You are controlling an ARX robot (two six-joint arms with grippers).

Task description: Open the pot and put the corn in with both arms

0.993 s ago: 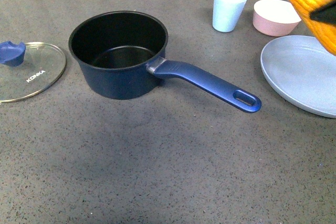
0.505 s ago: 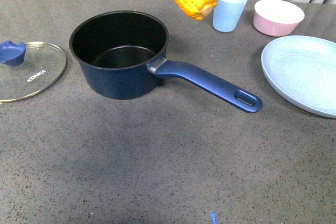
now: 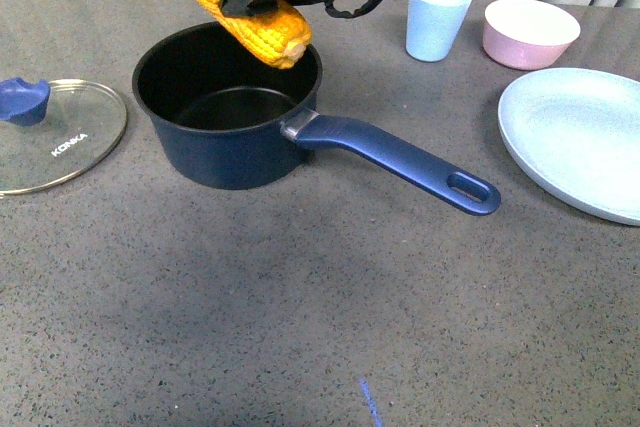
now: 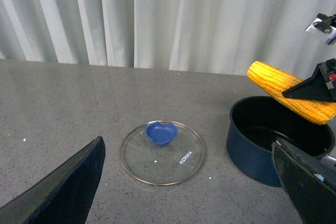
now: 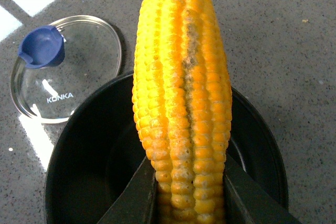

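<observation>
Corn (image 3: 262, 29), clamped in right jaws, has swung left over the pot (image 3: 215, 159).

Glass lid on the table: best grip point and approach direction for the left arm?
Grip the blue knob, coming straight down from above. The glass lid lies flat on the table, knob up; its thin rim sits flush on the surface, leaving little to clamp. The knob is the only raised part.
</observation>
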